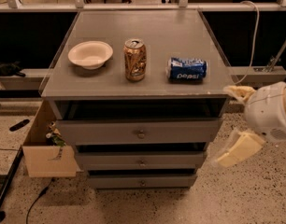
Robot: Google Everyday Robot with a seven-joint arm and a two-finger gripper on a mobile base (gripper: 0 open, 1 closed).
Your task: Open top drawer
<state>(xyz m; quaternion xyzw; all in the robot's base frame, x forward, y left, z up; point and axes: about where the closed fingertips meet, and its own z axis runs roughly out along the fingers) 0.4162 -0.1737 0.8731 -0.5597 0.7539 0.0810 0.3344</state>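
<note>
The top drawer [139, 131] is the widest grey front, with a small round metal knob [141, 134] at its centre. It sits just below the cabinet top, with a dark gap above it. My gripper [235, 122] is to the right of the cabinet, level with the top drawer's right end and apart from it. It is open and empty, with one cream finger [239, 93] near the cabinet top's right corner and the other finger [237, 150] lower down. It is well right of the knob.
On the cabinet top [180, 36] stand a white bowl [90, 54], an upright gold can [135, 59] and a blue Pepsi can [187, 69] on its side. Two narrower drawers [141, 161] lie below. A cardboard box [45, 157] stands at the cabinet's left.
</note>
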